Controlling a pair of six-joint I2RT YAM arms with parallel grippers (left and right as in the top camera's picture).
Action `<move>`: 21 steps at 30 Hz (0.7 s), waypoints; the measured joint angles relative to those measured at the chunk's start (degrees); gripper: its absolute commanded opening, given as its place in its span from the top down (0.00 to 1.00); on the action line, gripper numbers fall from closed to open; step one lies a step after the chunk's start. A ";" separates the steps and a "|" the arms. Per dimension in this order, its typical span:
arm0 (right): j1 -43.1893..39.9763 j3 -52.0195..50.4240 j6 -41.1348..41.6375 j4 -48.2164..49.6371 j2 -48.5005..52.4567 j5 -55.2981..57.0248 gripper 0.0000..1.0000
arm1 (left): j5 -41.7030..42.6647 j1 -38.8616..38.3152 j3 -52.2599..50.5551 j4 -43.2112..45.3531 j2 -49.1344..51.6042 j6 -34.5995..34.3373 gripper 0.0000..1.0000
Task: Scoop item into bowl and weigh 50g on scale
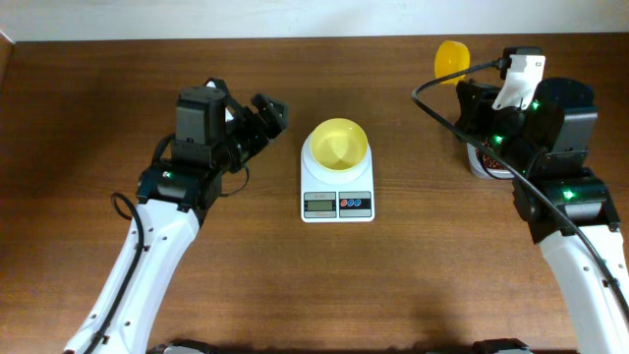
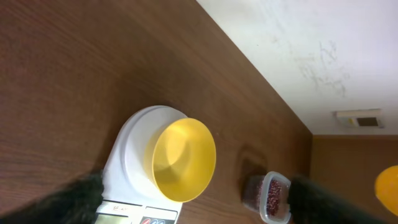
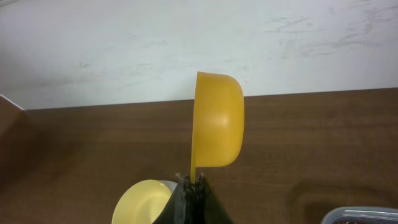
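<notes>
Right claw point(image 3: 193, 186) grasping yellow scoop point(image 3: 217, 121), left claw point(image 1: 261, 120) released, bowl point(image 1: 339, 146) on scale point(image 1: 337, 189), display point(image 1: 319, 206) unreadable.

left arm point(image 1: 147, 261) white links | right arm point(image 1: 590, 285) same | black joints | green leds point(image 1: 169, 176) | black cable point(image 1: 417, 95)

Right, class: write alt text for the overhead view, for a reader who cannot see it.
An empty yellow bowl sits on a white scale in the middle of a wooden table. The left gripper is open beside it; the right gripper holds a yellow scoop raised near a tub of beans.
</notes>
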 measured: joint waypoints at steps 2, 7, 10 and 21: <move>0.00 0.00 0.02 0.02 0.00 0.39 0.96 | -1.09 0.00 0.00 -0.04 0.07 0.07 0.67; 0.00 0.00 0.02 -0.13 0.00 1.25 0.96 | -2.03 0.00 0.00 -0.17 0.07 1.05 1.00; 0.00 0.00 0.02 -0.46 0.00 1.46 0.96 | -2.01 0.00 0.00 -0.20 0.07 3.91 1.00; 0.00 0.00 0.02 -1.09 0.00 1.46 0.96 | -3.58 -13.33 0.00 -1.62 0.07 30.47 1.00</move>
